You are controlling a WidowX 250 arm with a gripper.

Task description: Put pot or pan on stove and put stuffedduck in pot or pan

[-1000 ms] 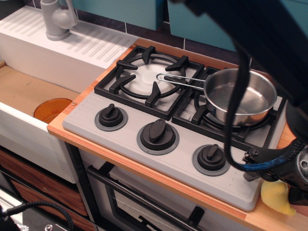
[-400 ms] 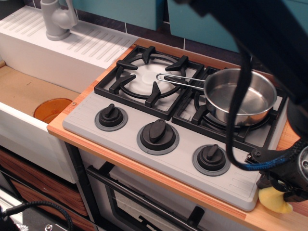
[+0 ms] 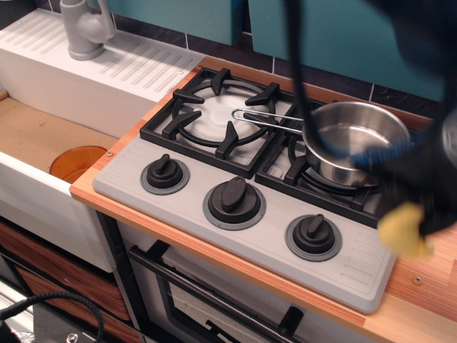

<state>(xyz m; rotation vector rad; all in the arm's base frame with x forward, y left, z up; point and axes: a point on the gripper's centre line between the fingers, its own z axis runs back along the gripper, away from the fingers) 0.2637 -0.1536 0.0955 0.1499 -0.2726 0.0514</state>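
Observation:
The shiny steel pan sits on the right burner of the grey stove, its wire handle reaching over the left burner. The pan looks empty. My gripper is a dark motion blur at the stove's front right corner, just in front of the pan. It is shut on the yellow stuffed duck and holds it lifted above the stove's edge and the wooden counter. The fingers are too blurred to make out.
A wooden counter runs along the stove's right and front. A white sink with drainboard and grey faucet lies to the left, with an orange disc in the basin. The oven door handle is below.
The gripper closed on the duck on the counter at the right and has lifted it up and back towards the pan. The arm swung upwards; the pan has not moved.

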